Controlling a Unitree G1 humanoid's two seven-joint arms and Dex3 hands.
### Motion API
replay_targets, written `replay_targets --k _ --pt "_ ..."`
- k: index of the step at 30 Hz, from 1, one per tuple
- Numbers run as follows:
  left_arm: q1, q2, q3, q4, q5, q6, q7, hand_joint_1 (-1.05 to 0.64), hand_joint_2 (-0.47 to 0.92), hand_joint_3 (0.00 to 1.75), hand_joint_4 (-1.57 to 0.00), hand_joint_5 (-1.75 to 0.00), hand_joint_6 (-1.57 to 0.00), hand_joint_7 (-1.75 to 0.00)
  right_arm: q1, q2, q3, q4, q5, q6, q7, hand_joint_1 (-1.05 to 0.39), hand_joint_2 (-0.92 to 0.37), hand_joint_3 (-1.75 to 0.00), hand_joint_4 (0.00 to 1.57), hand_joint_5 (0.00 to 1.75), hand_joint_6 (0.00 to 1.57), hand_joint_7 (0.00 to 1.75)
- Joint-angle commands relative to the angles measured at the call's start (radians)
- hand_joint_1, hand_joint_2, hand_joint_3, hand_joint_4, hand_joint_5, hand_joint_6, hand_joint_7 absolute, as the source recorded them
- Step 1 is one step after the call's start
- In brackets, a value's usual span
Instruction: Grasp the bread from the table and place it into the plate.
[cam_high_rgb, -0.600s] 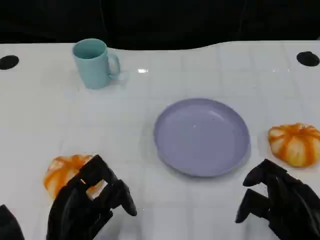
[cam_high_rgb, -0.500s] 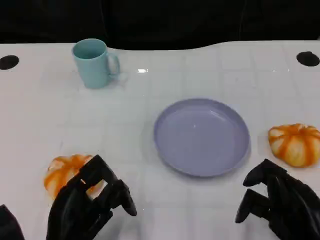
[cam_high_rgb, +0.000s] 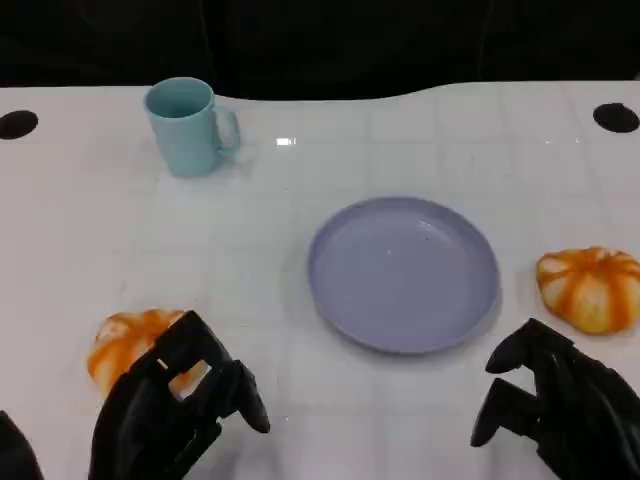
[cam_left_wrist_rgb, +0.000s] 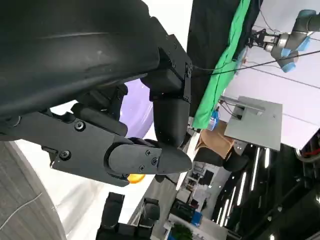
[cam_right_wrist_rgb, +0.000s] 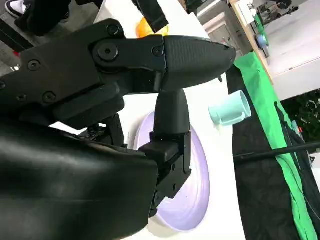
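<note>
The plate (cam_high_rgb: 403, 272) sits bare on the white counter (cam_high_rgb: 300, 240). One bread (cam_high_rgb: 128, 345) lies well to the left of the plate, partly hidden behind the left hand (cam_high_rgb: 172, 405), whose fingers (cam_high_rgb: 225, 378) are nearly shut and hold nothing. A second bread (cam_high_rgb: 590, 288) lies just right of the plate, beyond the right hand (cam_high_rgb: 555, 405), whose fingers (cam_high_rgb: 500, 412) are also nearly shut and empty. A cup (cam_high_rgb: 188, 126) stands beyond the plate, to its left.

A robotics lab: the left wrist view shows a grey-and-blue industrial robot arm (cam_left_wrist_rgb: 292, 35) mounted up high, long ceiling strip lights (cam_left_wrist_rgb: 240, 187) and a hanging green cloth backdrop (cam_left_wrist_rgb: 220, 80), while the glossy white gridded table (cam_high_rgb: 300, 250) is backed by black curtain (cam_high_rgb: 320, 40).
</note>
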Motion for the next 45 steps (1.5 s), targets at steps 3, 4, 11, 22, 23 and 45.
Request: replay_targets --k 3,4,11,22,23,45 --pt "0.007 -0.002 0.007 -0.014 0.006 -0.013 0.014 -0.55 0.92 0.34 -0.74 -1.75 -0.50 -1.72 0.003 -0.006 -0.006 -0.010 0.005 0.003 -0.004 -0.52 -0.92 -0.45 0.63 1.75 0.42 1.69" --pt "0.008 -0.005 0.008 -0.017 0.009 -0.018 0.020 -0.55 0.92 0.34 -0.73 -1.75 -0.50 -1.69 0.003 -0.006 -0.006 -0.009 0.005 0.001 -0.003 -0.52 -0.92 -0.46 0.63 1.75 0.42 1.69" --pt "0.012 0.004 0.005 -0.051 0.077 -0.072 0.053 -0.59 0.92 0.22 -0.58 -1.64 -0.62 -1.07 0.009 -0.002 -0.004 -0.018 0.008 0.008 -0.008 -0.51 -0.92 -0.45 0.63 1.75 0.42 1.68" --pt "-0.003 0.095 0.007 -0.104 0.242 -0.181 0.082 -0.59 0.92 0.13 -0.44 -1.12 -0.60 -0.37 0.016 -0.002 0.008 -0.030 -0.004 0.009 -0.023 -0.52 -0.92 -0.46 0.62 1.75 0.41 1.68" --pt "-0.003 0.101 0.005 -0.106 0.252 -0.184 0.086 -0.60 0.92 0.14 -0.44 -1.10 -0.60 -0.34 0.016 -0.003 0.009 -0.031 -0.003 0.010 -0.025 -0.52 -0.92 -0.46 0.62 1.75 0.41 1.68" --pt "0.000 0.488 0.017 -0.383 0.794 -0.077 0.177 -0.53 0.92 0.01 -0.14 -0.25 -0.34 0.00 0.024 -0.001 0.025 -0.040 -0.015 -0.004 -0.026 -0.52 -0.92 -0.48 0.62 1.75 0.42 1.67"
